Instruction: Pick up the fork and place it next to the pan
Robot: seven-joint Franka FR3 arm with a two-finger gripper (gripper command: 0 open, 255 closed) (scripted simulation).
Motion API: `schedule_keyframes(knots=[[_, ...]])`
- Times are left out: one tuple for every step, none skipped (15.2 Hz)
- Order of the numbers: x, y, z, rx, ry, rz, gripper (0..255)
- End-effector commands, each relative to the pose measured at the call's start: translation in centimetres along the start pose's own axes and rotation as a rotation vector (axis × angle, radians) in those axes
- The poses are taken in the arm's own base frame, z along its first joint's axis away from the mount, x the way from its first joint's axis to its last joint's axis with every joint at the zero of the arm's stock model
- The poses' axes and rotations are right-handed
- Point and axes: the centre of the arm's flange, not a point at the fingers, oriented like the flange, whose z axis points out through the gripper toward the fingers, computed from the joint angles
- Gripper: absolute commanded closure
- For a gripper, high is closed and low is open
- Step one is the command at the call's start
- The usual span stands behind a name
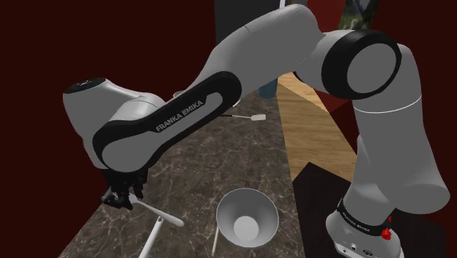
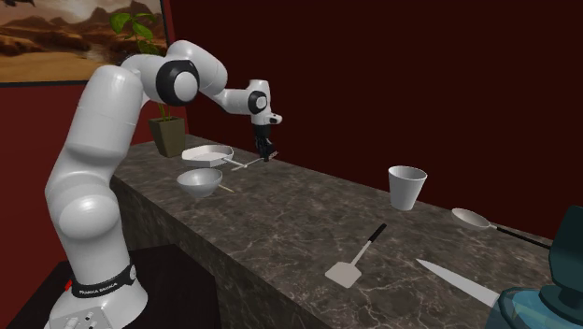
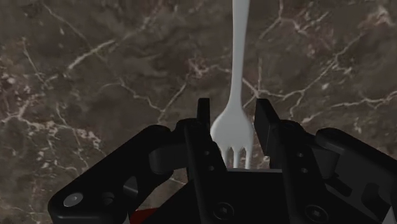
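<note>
Arm: stretched from its base up and over the table (image 1: 205,165), elbow high, forearm dropping toward the shoulder view's left. Wrist turned so the end effector (image 1: 121,193) points straight down at the marbled top.

End effector: fingers (image 3: 203,118) open around the head of the white fork (image 3: 233,130), one on each side, marble visible between finger and fork. Tines face the wrist camera and the handle runs away from the hand over the table. In the shoulder view the fork (image 1: 162,214) lies low, slanting from the fingertips toward the white conical bowl (image 1: 247,216). Cannot tell whether it is off the surface.

Edges: in the second exterior view the end effector (image 2: 267,154) stands at the table's back edge, close to the dark red wall (image 2: 374,84). The flat white pan (image 2: 207,154) sits just beside the fork on that view's left, with the bowl nearer the front edge.

Open room: bare marble stretches along the table toward the second exterior view's right, up to a white cup (image 2: 406,185). A spatula (image 2: 355,259), spoon (image 2: 475,219) and knife (image 2: 456,281) lie well apart from the hand
</note>
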Motion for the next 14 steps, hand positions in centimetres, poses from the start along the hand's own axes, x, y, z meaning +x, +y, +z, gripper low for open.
schedule_keyframes(knots=[[-0.1,0.0,1.1,0.000,0.000,0.000,255],[-0.1,0.0,1.6,0.000,0.000,0.000,255],[-0.1,0.1,2.1,0.000,0.000,0.000,255],[-0.1,0.1,2.6,0.000,0.000,0.000,255],[-0.2,0.1,3.3,0.000,0.000,0.000,255],[-0.2,0.1,3.3,0.000,0.000,0.000,255],[-0.2,0.1,3.3,0.000,0.000,0.000,255],[-0.2,0.1,3.3,0.000,0.000,0.000,255],[-0.2,0.1,3.3,0.000,0.000,0.000,255],[-0.2,0.1,3.3,0.000,0.000,0.000,255],[-0.2,0.1,3.3,0.000,0.000,0.000,255],[-0.2,0.1,3.3,0.000,0.000,0.000,255],[-0.2,0.1,3.3,0.000,0.000,0.000,255],[-0.2,0.1,3.3,0.000,0.000,0.000,0]])
